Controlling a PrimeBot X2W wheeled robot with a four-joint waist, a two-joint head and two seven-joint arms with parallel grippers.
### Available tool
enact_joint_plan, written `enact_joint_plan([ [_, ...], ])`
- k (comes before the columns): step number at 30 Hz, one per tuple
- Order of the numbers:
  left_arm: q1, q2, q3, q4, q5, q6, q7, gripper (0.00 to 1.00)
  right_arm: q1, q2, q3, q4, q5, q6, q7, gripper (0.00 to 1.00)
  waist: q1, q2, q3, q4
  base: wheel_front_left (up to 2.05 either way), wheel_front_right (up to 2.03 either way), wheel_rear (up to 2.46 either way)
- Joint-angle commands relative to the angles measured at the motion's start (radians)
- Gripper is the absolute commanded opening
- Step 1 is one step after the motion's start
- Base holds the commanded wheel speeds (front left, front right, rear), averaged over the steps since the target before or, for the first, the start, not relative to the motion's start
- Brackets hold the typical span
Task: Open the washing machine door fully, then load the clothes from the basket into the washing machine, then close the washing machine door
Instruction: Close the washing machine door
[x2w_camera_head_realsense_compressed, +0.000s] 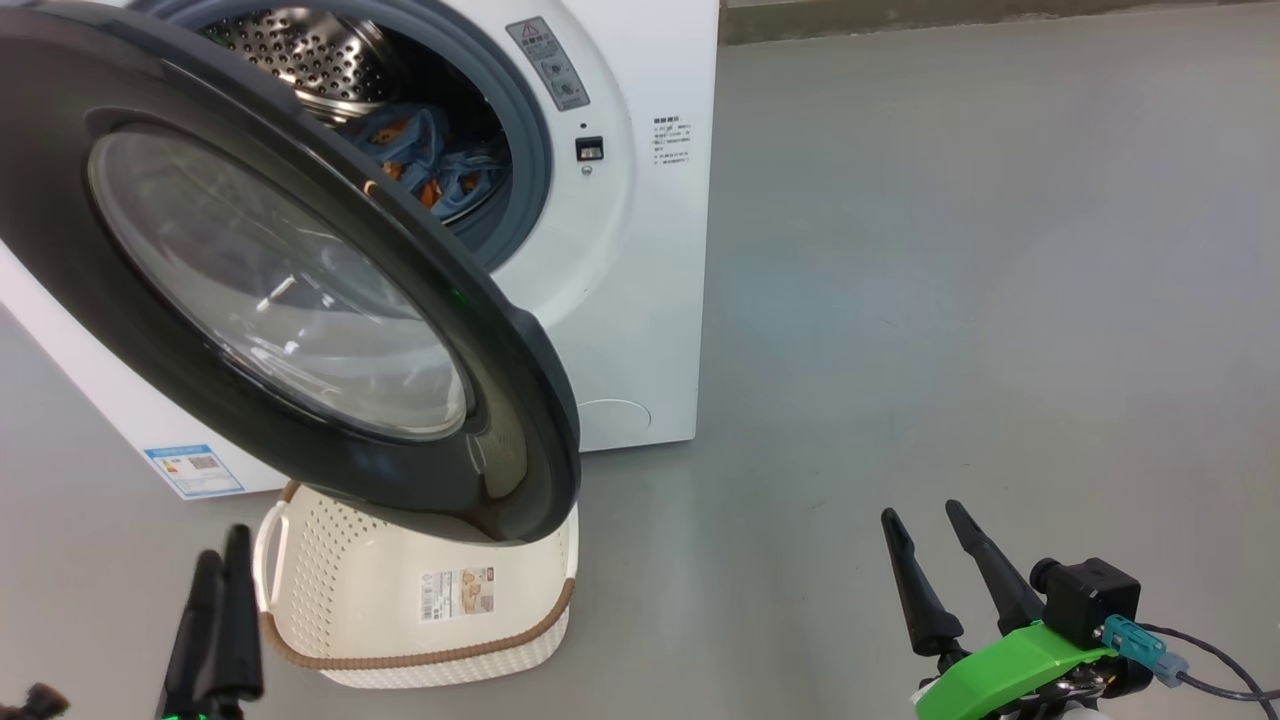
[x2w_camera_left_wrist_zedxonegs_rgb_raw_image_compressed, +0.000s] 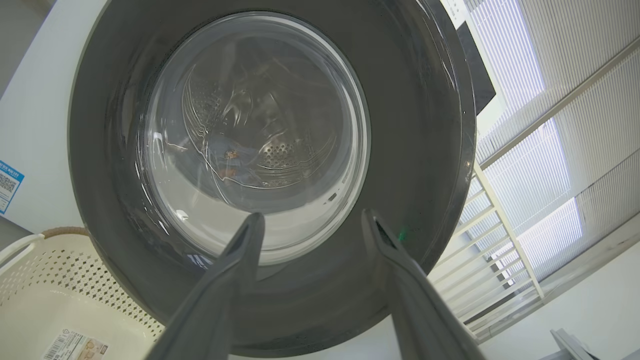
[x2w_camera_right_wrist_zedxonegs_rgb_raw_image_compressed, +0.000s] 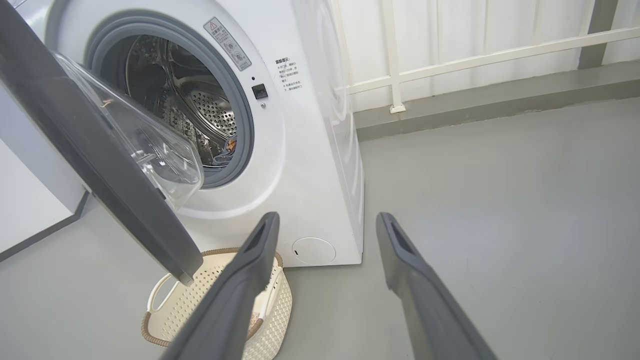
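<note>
A: Quick pls, claws first?
B: L gripper (x2w_camera_left_wrist_zedxonegs_rgb_raw_image_compressed: 310, 222) nearest, low left. Fingers spread wide, nothing in them, aimed up at the washing machine door (x2w_camera_left_wrist_zedxonegs_rgb_raw_image_compressed: 250, 125). R gripper (x2w_camera_head_realsense_compressed: 922, 512) low right over bare floor (x2w_camera_head_realsense_compressed: 950, 300), also wide and empty.
A: Next out?
B: The basket (x2w_camera_head_realsense_compressed: 400, 662), on the floor just in front of the washing machine (x2w_camera_head_realsense_compressed: 630, 300), partly under the door's bottom edge. Empty; base label shows.
A: So the clothes?
B: Further back. The clothes (x2w_camera_head_realsense_compressed: 425, 160), blue w/ orange, lie inside the drum (x2w_camera_head_realsense_compressed: 300, 50), past the grey gasket (x2w_camera_head_realsense_compressed: 530, 160). Soft, light, prob no more handling needed. Can't tell if any bit hangs over the gasket.
A: Leaves the door.
B: Yep. It stands swung out approx halfway, hinge side left, free edge right. Stiff, fairly heavy I'd guess, and glossy, so fingers may slide. Don't press the glass bowl. Push flat on the black ring near the free edge, far from the hinge, for max leverage. Prob needs a firm last shove to click into the lock slot (x2w_camera_head_realsense_compressed: 590, 150).
</note>
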Motion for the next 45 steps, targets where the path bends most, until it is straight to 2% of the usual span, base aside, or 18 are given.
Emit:
enact_joint_plan([
  [1,-0.044,0.043,0.013,-0.007,0.037,-0.01,-0.022,1.0,-0.02,0.004,0.024,-0.023,0.002,0.002,-0.012,1.0,0.0,0.0,0.0,-0.001,0.0,0.0,0.0],
  [3,-0.054,0.068,-0.008,0.014,0.098,-0.01,-0.035,1.0,-0.02,0.004,0.023,-0.023,0.002,0.002,-0.012,1.0,0.0,0.0,0.001,0.0,0.0,0.0,0.0],
  [11,-0.064,0.003,0.111,0.034,0.384,-0.01,-0.037,1.0,-0.018,0.004,0.019,-0.027,0.0,0.002,-0.012,1.0,0.0,0.0,0.006,0.0,0.0,0.0,0.0],
  [19,-0.058,-0.017,0.156,0.068,0.647,-0.01,-0.038,1.0,-0.019,0.004,0.017,-0.028,-0.002,0.002,-0.012,1.0,0.0,0.0,0.01,0.002,0.0,0.0,0.0],
  [25,-0.056,-0.057,0.209,0.09,0.844,-0.01,-0.038,1.0,-0.021,0.004,0.017,-0.027,-0.003,0.002,-0.012,1.0,0.0,0.0,0.012,0.003,0.0,0.0,0.0],
  [33,-0.047,-0.107,0.263,0.158,0.969,-0.008,-0.038,1.0,-0.023,0.004,0.019,-0.023,-0.004,0.002,-0.012,1.0,0.0,0.0,0.013,0.0,0.0,0.0,0.0],
  [34,-0.044,-0.121,0.278,0.205,0.977,-0.001,-0.038,1.0,-0.023,0.004,0.018,-0.022,-0.004,0.002,-0.012,1.0,0.0,0.0,0.012,-0.001,0.0,0.0,0.0],
  [38,-0.057,-0.135,0.295,0.271,0.984,0.003,-0.038,1.0,-0.023,0.004,0.018,-0.021,-0.005,0.002,-0.012,1.0,0.0,0.0,0.011,-0.003,0.0,0.0,0.0],
  [45,-0.073,-0.144,0.306,0.301,0.996,0.002,-0.038,1.0,-0.02,0.004,0.017,-0.022,-0.006,0.002,-0.012,1.0,0.0,0.0,0.009,-0.002,0.0,0.0,0.0],
])
